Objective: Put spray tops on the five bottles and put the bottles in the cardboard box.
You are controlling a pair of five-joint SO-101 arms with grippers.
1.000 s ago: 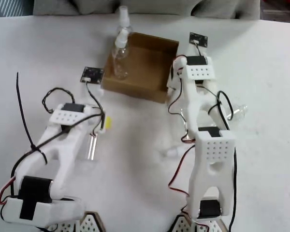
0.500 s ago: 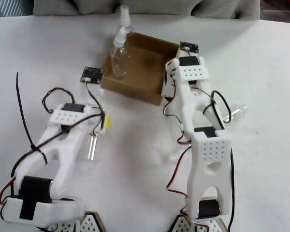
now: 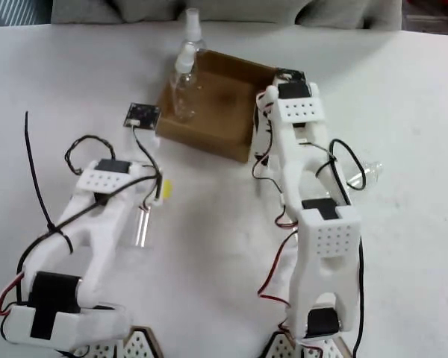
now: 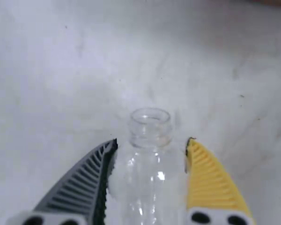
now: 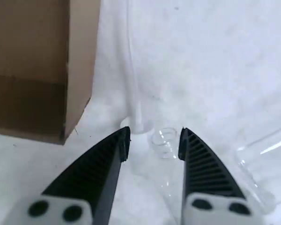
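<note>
Bottle (image 5: 165, 142) beside the cardboard box (image 3: 203, 139) now sits between the newly arrived right pincer's (image 5: 154, 133) released jaws, ready for grasping, while the left pincer (image 4: 151, 142) grips a second bottle (image 4: 150, 125).

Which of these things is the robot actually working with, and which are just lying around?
Job:
cardboard box
capped bottle standing in it
open bottle in the left gripper
loose bottle lying flat

Lying about:
grey cushions
red item at the far edge

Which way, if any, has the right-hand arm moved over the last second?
Yes: the right arm has swung its wrist end leftward in the high view, closer to the right wall of the cardboard box.
</note>
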